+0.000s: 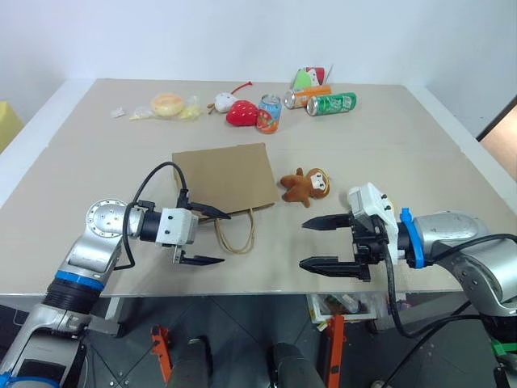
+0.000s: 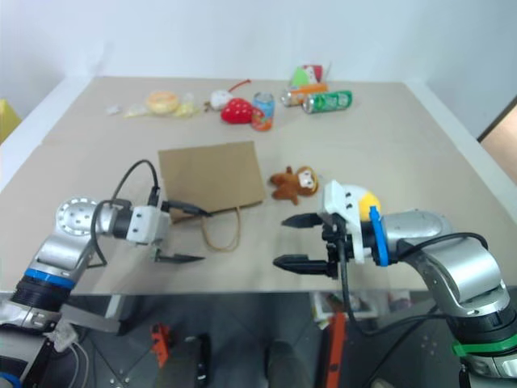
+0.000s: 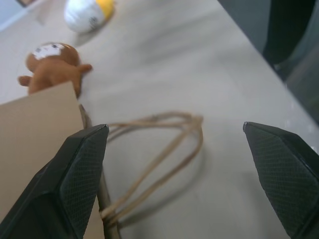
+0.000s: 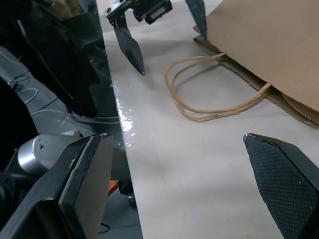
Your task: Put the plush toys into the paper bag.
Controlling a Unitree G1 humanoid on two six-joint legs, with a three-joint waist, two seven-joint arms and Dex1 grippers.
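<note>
My left end effector [image 1: 208, 237] and right end effector [image 1: 325, 243] gape empty over the bench's [image 1: 97, 250] near edge, flanking the paper bag's [image 1: 224, 178] handles.

Monkey [image 3: 52, 64], egg toy [image 3: 88, 13] right of paper bag [image 3: 35, 144].

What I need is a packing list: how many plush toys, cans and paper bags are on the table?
Plush toys: 4 (monkey, egg, strawberry, white toy)
Cans: 3 (blue can, orange can, green can)
Paper bags: 1 (bag)
Total: 8
</note>
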